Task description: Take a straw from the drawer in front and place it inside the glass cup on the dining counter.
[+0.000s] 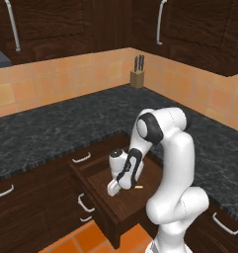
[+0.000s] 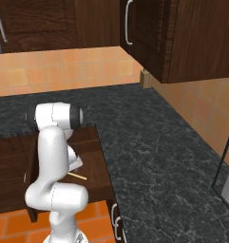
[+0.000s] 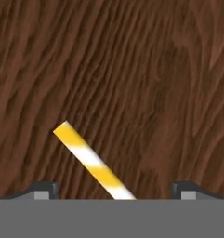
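Left base view: arm bends from lower right, folds down at center; gripper (image 1: 113,189) low in the open drawer (image 1: 121,208), pointing down at drawer floor. Straw (image 1: 138,187) lies flat just right of it. Hand view: fingertips (image 3: 43,189) wide apart at bottom corners, yellow-white straw slants between, not clamped.
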Controlling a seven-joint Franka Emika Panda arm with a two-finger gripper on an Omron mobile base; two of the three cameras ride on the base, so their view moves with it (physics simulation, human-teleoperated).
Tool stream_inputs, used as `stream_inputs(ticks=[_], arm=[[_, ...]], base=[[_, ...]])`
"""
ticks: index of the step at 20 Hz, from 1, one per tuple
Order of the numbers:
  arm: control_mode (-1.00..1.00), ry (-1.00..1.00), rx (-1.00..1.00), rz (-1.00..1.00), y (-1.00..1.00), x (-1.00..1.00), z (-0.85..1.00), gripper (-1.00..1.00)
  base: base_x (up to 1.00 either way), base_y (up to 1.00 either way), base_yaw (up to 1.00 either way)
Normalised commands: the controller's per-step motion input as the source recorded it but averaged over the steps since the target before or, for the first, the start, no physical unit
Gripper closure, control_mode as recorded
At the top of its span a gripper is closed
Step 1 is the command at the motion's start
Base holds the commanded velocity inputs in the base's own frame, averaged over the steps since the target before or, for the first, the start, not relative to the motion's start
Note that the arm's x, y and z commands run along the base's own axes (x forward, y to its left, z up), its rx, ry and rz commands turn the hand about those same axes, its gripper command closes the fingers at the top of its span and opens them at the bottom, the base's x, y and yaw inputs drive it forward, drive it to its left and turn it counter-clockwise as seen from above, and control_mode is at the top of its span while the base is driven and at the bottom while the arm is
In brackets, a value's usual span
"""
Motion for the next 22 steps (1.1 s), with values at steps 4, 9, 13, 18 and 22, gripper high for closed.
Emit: stream_inputs(ticks=[4, 9, 13, 18, 22], arm=[[-1.0, 0.05, 0.0, 0.05, 0.0, 0.31, -0.21, -1.0], [-1.0, 0.15, 0.0, 0.05, 0.0, 0.29, -0.4, -1.0], [-1.0, 0.14, 0.0, 0.05, 0.11, 0.02, -0.65, 1.0], [-1.0, 0.05, 0.0, 0.04, 0.16, -0.2, -0.64, 1.0], [-1.0, 0.0, 0.0, 0.02, 0.1, -0.42, -0.53, 1.0]], base=[[0.0, 0.0, 0.0], [0.0, 0.0, 0.0], [0.0, 0.0, 0.0], [0.0, 0.0, 0.0], [0.0, 0.0, 0.0]])
